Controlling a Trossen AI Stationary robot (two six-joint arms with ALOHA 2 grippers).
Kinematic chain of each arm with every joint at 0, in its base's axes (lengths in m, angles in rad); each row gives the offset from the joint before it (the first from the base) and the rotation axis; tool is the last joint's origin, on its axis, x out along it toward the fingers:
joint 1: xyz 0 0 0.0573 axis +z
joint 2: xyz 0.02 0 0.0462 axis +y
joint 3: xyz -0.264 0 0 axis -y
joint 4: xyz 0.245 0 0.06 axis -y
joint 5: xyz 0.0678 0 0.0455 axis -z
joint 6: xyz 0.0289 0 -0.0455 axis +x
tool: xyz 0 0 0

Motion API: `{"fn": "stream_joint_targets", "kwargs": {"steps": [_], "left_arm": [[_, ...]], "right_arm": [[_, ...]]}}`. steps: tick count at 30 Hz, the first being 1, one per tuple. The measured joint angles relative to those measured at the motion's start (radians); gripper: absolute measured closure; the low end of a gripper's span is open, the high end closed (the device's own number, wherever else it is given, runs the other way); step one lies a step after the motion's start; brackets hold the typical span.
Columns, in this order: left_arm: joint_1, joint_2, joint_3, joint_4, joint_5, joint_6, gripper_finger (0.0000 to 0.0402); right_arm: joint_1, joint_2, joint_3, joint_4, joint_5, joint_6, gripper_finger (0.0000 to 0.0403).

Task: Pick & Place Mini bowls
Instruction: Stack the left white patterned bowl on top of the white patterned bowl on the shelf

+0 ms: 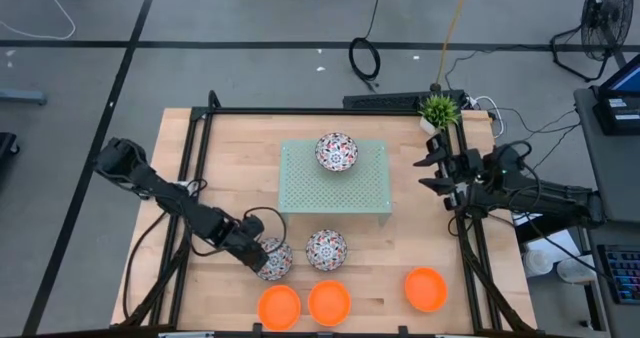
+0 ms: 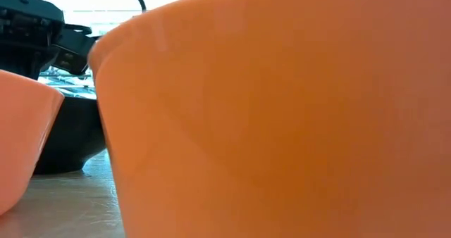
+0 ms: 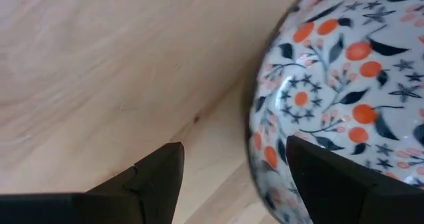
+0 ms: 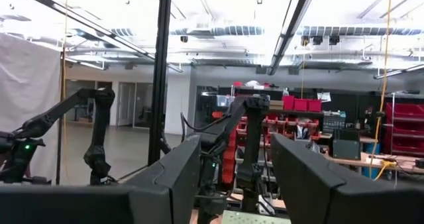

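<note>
The left gripper [image 1: 258, 256] is low over the wooden table [image 1: 400, 248], at the near-left floral mini bowl [image 1: 275, 259]. In the left wrist view its fingers stand apart with one finger [image 3: 331, 177] against the bowl's rim, so the jaws look to straddle the rim; nothing is gripped yet. The step in hand appears to be grasping this bowl. Next it needs to close on the rim and lift, probably toward the pale green perforated rack [image 1: 375, 193], where another floral bowl [image 1: 336, 151] already sits. The right gripper [image 1: 437, 168] waits open and empty at the table's right edge.
</note>
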Motion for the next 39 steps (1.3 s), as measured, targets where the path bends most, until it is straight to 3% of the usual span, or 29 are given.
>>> {"fn": "stream_joint_targets", "kwargs": {"steps": [8,20,25,30,39], "left_arm": [[0.091,0.000,0.000,-0.074,0.048,0.018,0.0133],[0.190,0.000,0.000,-0.038,0.027,0.236,0.0133],[0.212,0.000,0.000,-0.166,0.074,0.215,0.0133],[0.213,-0.006,0.000,-0.289,0.051,0.159,0.0133],[0.210,-0.006,0.000,-0.246,0.041,0.143,0.0133]], "right_arm": [[0.000,0.001,0.000,-0.033,0.001,0.033,0.0232],[0.000,0.001,0.000,-0.050,0.001,0.054,0.0232],[0.000,0.001,0.001,-0.058,0.001,0.053,0.0232],[0.000,0.001,0.001,-0.058,0.001,0.063,0.0232],[0.000,0.001,0.001,-0.057,0.002,0.060,0.0232]]}}
